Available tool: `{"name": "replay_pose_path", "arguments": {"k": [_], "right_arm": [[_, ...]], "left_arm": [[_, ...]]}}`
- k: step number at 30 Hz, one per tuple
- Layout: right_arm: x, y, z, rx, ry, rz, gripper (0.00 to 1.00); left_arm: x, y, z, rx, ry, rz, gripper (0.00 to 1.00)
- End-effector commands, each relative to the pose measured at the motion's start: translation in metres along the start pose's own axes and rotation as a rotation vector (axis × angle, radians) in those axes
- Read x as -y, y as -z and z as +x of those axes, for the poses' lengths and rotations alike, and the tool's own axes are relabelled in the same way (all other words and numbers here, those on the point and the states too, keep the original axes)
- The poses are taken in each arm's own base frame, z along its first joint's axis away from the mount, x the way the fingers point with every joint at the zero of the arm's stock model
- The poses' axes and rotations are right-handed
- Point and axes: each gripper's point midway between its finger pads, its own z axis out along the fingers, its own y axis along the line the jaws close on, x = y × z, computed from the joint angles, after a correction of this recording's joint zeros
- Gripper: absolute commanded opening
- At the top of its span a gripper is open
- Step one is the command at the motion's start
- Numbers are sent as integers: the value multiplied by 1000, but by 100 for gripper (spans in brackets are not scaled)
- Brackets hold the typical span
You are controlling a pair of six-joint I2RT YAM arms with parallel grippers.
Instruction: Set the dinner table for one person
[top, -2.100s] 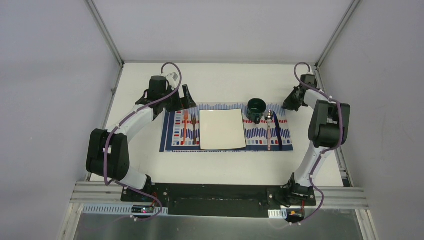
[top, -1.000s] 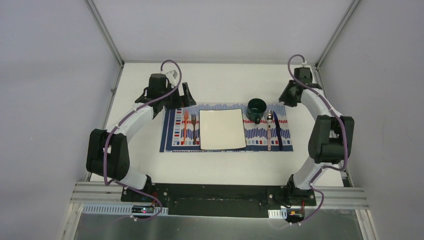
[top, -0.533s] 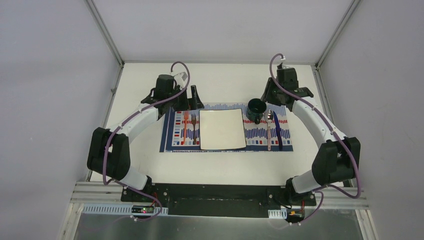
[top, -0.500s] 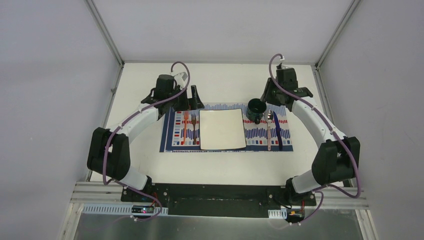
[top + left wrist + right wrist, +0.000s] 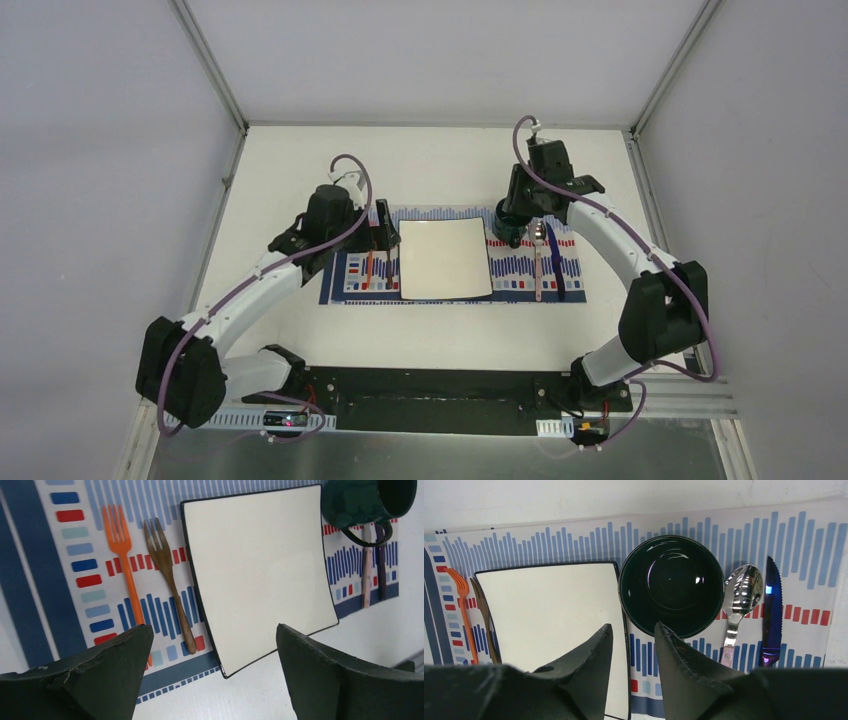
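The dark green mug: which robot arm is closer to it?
Right. The right gripper hovers right at the mug; the left gripper is across the white plate, by the brown fork.

From my end I see a plain white table [image 5: 440, 165], blue-red-white striped placemat [image 5: 515, 268], white plate [image 5: 445, 258], dark green mug [image 5: 669, 582], orange fork [image 5: 122, 550], blue knife [image 5: 771, 615].

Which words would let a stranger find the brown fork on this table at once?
Find the striped placemat on the white table, with a square white plate in its middle. Two forks lie side by side left of the plate. Yours is the dark brown fork next to the plate, not the orange fork farther out.
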Motion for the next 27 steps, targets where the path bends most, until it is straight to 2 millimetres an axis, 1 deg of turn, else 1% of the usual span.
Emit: {"name": "replay_pose_path", "arguments": {"k": [1,2,4,6,10,13,17,19,20,21,22,24,25,27], "right_arm": [[-12,0,-6,27,31,-23,40],[-11,-2,-4,23,31,-12,40],[-12,-5,1,3,36,-13,40],[-9,-9,6,-2,34,-7,40],[-11,-12,10,-12,34,-21,40],[-14,-13,12,-15,36,-32,40],[-14,-15,15,-21,39,-35,40],[-14,-14,15,-22,41,-35,40],[-14,-14,15,-20,42,-34,40],[-13,-14,15,-18,42,-33,40],[-14,-13,15,-19,43,-35,40],[-14,-15,16,-22,41,-35,40],[-14,-16,16,-25,43,-34,40],[-13,-17,17,-28,42,-33,40]], "left_arm": [[-32,23,-10,120,-37,-283,99],[-39,29,-13,147,-58,-357,99],[-43,32,-13,166,-85,-425,99],[-50,29,-10,166,-86,-479,99],[-60,19,-7,170,-102,-562,99],[-61,9,-7,173,-112,-582,99],[-54,-6,-8,165,-123,-561,99],[-51,-12,-9,158,-127,-545,92],[-48,-15,-10,157,-127,-530,84],[-45,-18,-10,156,-126,-520,78],[-43,-21,-10,149,-127,-512,75],[-39,-26,-10,144,-121,-490,56],[-37,-30,-9,141,-117,-479,54],[-35,-35,-5,125,-117,-469,54]]}}
